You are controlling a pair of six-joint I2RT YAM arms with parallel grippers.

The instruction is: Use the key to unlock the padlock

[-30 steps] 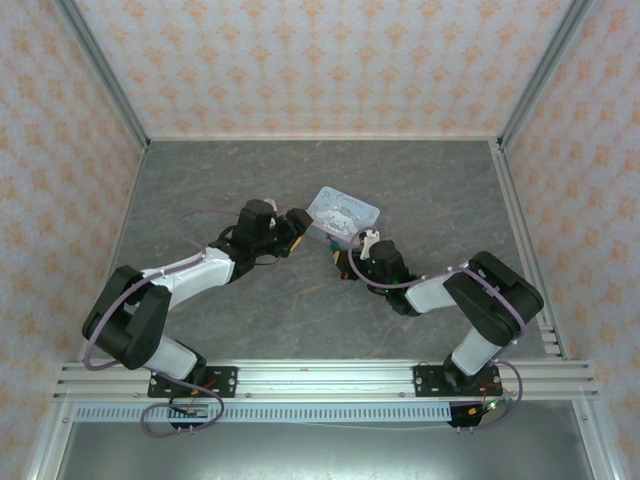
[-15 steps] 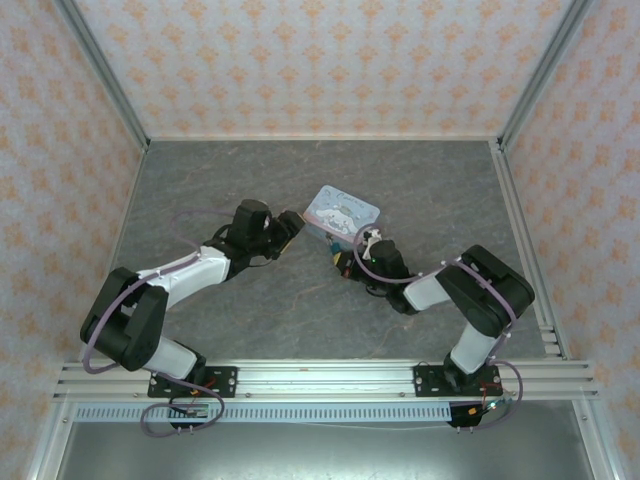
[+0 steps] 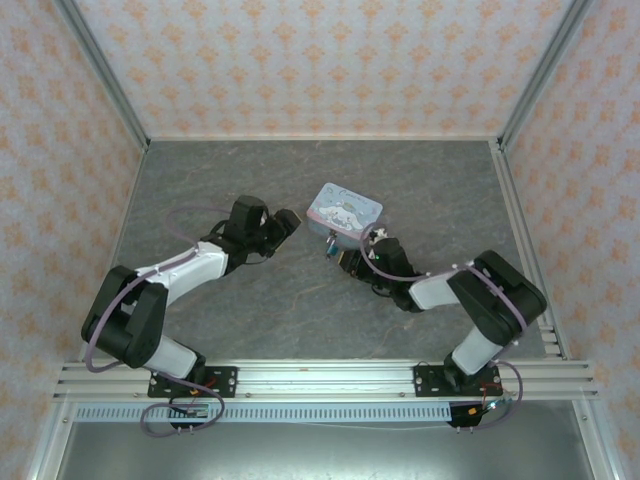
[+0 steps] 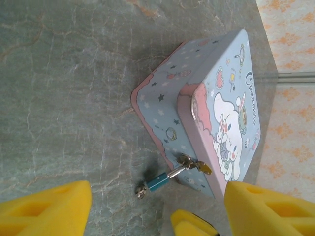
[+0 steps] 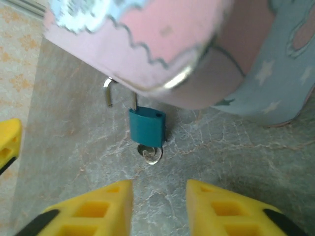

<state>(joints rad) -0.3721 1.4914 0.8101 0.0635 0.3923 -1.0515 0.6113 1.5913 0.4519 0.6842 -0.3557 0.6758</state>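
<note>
Right wrist view: the small teal metal padlock [image 5: 146, 127] hangs at the near edge of the pale blue rectangular tin with a pink-trimmed lid and white cartoon character [image 5: 172, 44]. Its body reaches down toward the grey marbled tabletop [image 5: 74, 147]. The tiny silvery key [image 5: 150, 154] is seated in the keyway at the bottom of the lock, with its round bow just above the table surface. The long leg of the thin steel shackle [image 5: 134, 102] enters the body. The short hooked leg, to the left in this view, appears to stand clear of it, though the angle does not settle this.

The right gripper [image 5: 158, 186] sits just near of the key. Its yellow fingers are parted by a moderate gap and hold nothing, and neither pad touches the bow.

In the left wrist view the lock is seen threaded through the small brass latch [image 4: 199, 167] on the tin's front wall. The left gripper [image 3: 284, 223] lies to the left of the tin, spread wide, empty and apart from it.

Assessment: the insertion step looks complete. The step in hand is the turn and release, or confirming it if the shackle has already sprung.

Requirement for the next move: the right fingers should advance slightly and close squarely on the key bow, then rotate about the key's axis without dragging the lock sideways. The lock swings freely on the latch, so the left gripper would likely need to steady the tin or the lock body.
</note>
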